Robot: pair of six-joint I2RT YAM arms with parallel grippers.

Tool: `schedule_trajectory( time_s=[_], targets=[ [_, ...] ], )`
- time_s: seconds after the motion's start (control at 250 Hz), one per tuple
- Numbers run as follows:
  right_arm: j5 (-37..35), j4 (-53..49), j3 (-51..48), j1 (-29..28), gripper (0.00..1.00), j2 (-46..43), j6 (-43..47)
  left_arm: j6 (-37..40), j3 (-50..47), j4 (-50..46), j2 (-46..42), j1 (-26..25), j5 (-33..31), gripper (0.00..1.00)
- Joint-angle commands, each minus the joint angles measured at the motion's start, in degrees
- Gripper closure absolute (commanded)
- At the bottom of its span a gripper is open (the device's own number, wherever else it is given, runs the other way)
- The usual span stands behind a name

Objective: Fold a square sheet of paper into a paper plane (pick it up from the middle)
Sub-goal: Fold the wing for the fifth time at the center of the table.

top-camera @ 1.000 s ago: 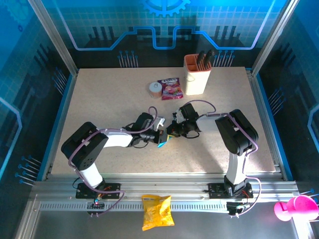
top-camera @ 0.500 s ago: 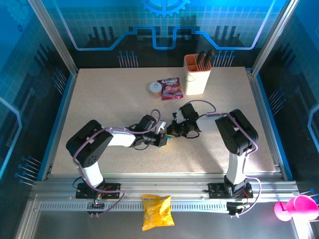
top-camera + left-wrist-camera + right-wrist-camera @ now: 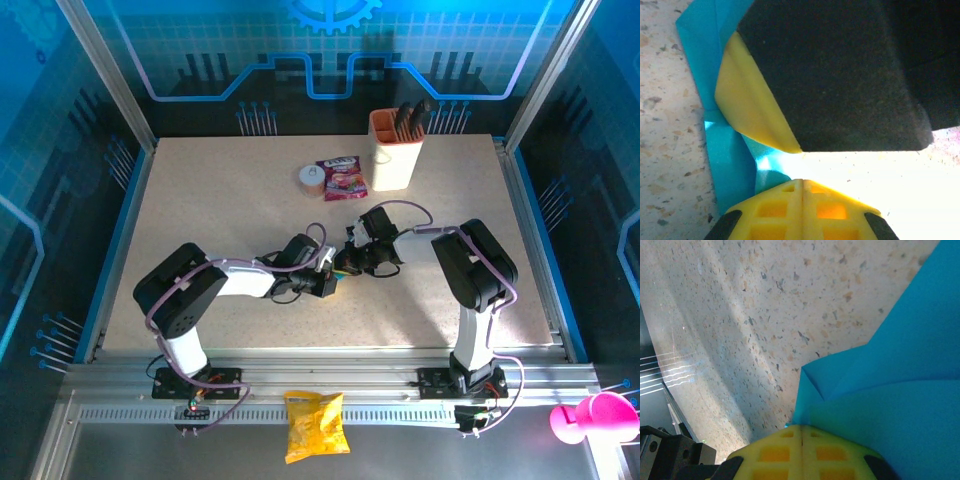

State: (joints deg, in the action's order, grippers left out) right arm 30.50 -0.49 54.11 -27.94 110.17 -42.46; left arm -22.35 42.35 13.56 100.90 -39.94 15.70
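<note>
The square sheet of paper (image 3: 890, 400) is cyan-blue and lies partly folded on the speckled table, with creased flaps showing. My right gripper (image 3: 801, 429) is shut, its yellow tips resting at the paper's edge. In the left wrist view the paper (image 3: 725, 165) runs under the right gripper's yellow finger (image 3: 747, 107), which bears down on it. My left gripper (image 3: 802, 182) is shut most likely with the paper's edge between its fingers. From above, the left gripper (image 3: 325, 281) and right gripper (image 3: 346, 263) meet at mid-table and cover most of the paper.
A beige holder cup (image 3: 394, 150) with dark tools stands at the back. A pink-red snack packet (image 3: 342, 178) and a small round white object (image 3: 311, 177) lie left of it. A yellow snack bag (image 3: 315, 425) sits on the front rail, a pink object (image 3: 590, 418) at bottom right.
My left gripper has moved down, closer to the table, and now hides more of the cyan paper. The right arm has stayed put.
</note>
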Motion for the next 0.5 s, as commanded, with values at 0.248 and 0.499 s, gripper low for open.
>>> schedule_trajectory(
  time_s=[0.248,0.499],
  targets=[
    [-13.14,-12.35,-3.93,0.96,1.00,7.50,0.92,-6.31,-10.22,-0.89,-1.85,-3.88,-0.40,1.00],
    [-13.33,-12.60,-4.11,1.14,1.00,7.48,0.89,-9.75,-15.39,2.55,-2.59,-5.05,-1.36,1.00]
  ],
)
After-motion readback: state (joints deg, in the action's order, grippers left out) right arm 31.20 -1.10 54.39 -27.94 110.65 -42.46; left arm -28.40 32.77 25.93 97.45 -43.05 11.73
